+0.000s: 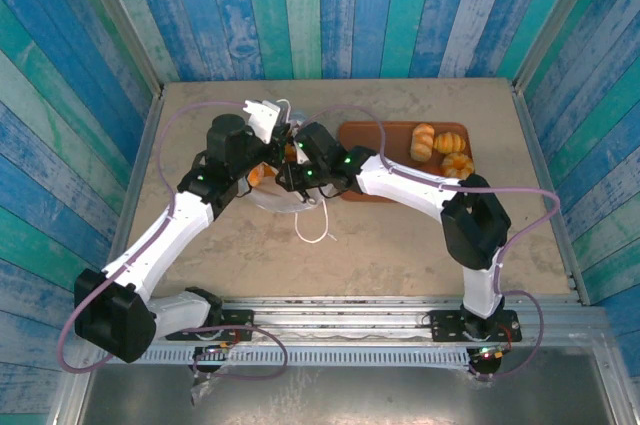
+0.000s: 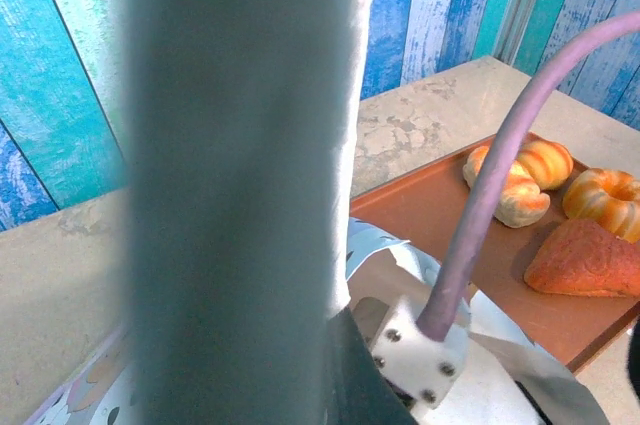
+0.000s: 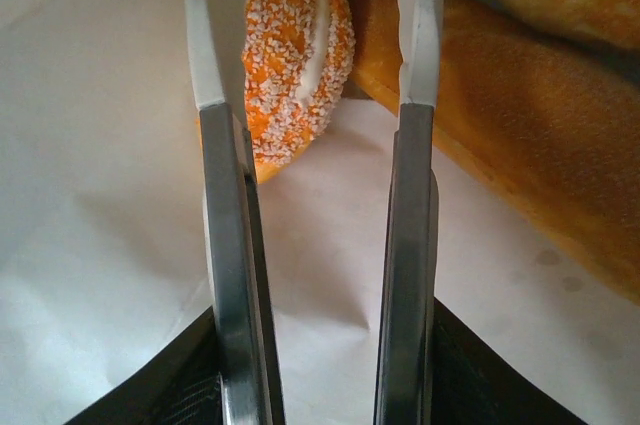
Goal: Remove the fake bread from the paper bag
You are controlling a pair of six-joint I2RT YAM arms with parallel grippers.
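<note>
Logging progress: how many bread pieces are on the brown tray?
4 on the tray: a pale curved roll, a striped bun touching it behind, a ring-shaped cake on the right, a reddish wedge nearest the camera. The purple cable may hide others.

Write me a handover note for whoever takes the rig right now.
Left gripper: shut, up at the paper bag rim. It looks like it is holding the bag open, but the grip itself isn't clear.
Right gripper: open, reaching inside the bag, fingers either side of the sprinkled roll and not closed on it.
Done: at least three bread pieces lie on the brown tray beside the bag.
Left: the sprinkled roll, the baguette next to it and at least one more loaf are in the bag. Likely next step: close on the roll, lift it out and move it to the tray.
</note>
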